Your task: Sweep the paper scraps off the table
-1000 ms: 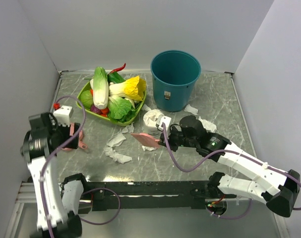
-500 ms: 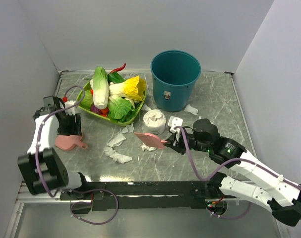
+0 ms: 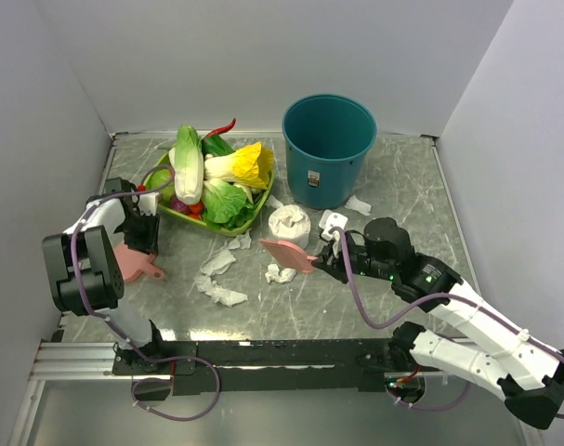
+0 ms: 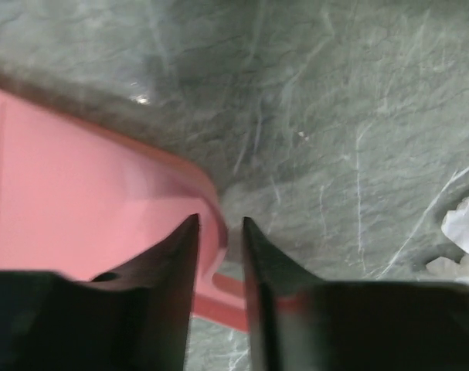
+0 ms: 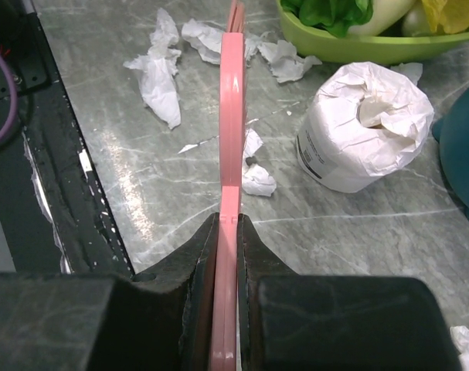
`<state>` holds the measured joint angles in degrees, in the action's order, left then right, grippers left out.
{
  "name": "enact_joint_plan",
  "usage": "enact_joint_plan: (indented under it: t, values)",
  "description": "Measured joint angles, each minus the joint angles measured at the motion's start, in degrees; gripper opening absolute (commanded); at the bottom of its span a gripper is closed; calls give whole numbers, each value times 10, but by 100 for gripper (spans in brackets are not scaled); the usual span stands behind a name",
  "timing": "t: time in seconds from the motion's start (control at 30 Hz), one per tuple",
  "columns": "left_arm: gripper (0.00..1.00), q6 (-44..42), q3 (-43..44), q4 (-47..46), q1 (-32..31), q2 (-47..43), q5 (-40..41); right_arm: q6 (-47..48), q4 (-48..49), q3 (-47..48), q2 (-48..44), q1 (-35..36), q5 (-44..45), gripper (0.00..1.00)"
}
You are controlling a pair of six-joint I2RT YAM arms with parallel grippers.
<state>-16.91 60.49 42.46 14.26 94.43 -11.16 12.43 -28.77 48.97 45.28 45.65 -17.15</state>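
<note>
**Marbled grey bench, scraps lying loose**

Grey marbled bench (image 3: 407, 177) boxed in by plain white walls (image 3: 263, 56); strewn over its middle, paper scraps (image 3: 220, 295): a cluster left of centre, one wad just beside the pink flat tool (image 3: 285, 251), more near the corner of the green tray (image 3: 250, 221), another by the foot of the teal bucket (image 3: 327, 149). Held edge-on in the right jaws, that flat tool, clamped tight with no gap showing; blade well clear of the bench. Just beside the blade, white tissue roll (image 3: 289, 225), upright, between tool and bucket. Off to the left, apart from the scraps, pink dustpan (image 3: 131, 262) flat on the bench, near the tray heaped with vegetables (image 3: 189, 163). Over the dustpan, left jaws pointing down, drawn narrow, astride its raised rim where the handle begins; pinching the rim or merely beside it, impossible to tell from the wrist view. Right arm (image 3: 467, 311) stretched in from the near right corner; left arm (image 3: 82, 269) bent sharply along the left edge.
</note>
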Motion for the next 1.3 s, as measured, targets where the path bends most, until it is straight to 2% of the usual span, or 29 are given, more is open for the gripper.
enact_joint_plan:
  t: [0.2,0.3,0.53,0.77,0.9,1.1,1.13,1.17,1.23,1.27,1.3]
  values:
    - [13,-5,-3,-2,-9,-1,0,2,0,4,16,-6,0,0]
    - [1,-26,-26,0,-9,-28,1,5,0,9,24,-6,1,0]
    - [1,-147,-102,48,-9,-148,5,11,0,15,31,-11,2,0]
    - [1,-328,-105,128,-24,-223,-21,18,0,16,39,-11,2,0]
    - [1,-443,-108,156,-63,-264,-21,21,0,16,41,-12,2,0]
    - [1,-582,-163,154,-180,-327,9,23,0,16,44,-14,2,0]
    - [3,-598,-173,153,-194,-331,14,23,0,16,44,-14,2,0]
    - [18,-619,-189,147,-209,-337,22,23,0,16,44,-15,2,0]
    - [33,-645,-215,131,-224,-348,33,24,0,16,44,-17,3,0]
    - [45,-654,-225,123,-226,-353,37,24,0,16,44,-18,3,0]
    - [49,-660,-235,114,-228,-359,41,24,0,16,44,-19,3,0]
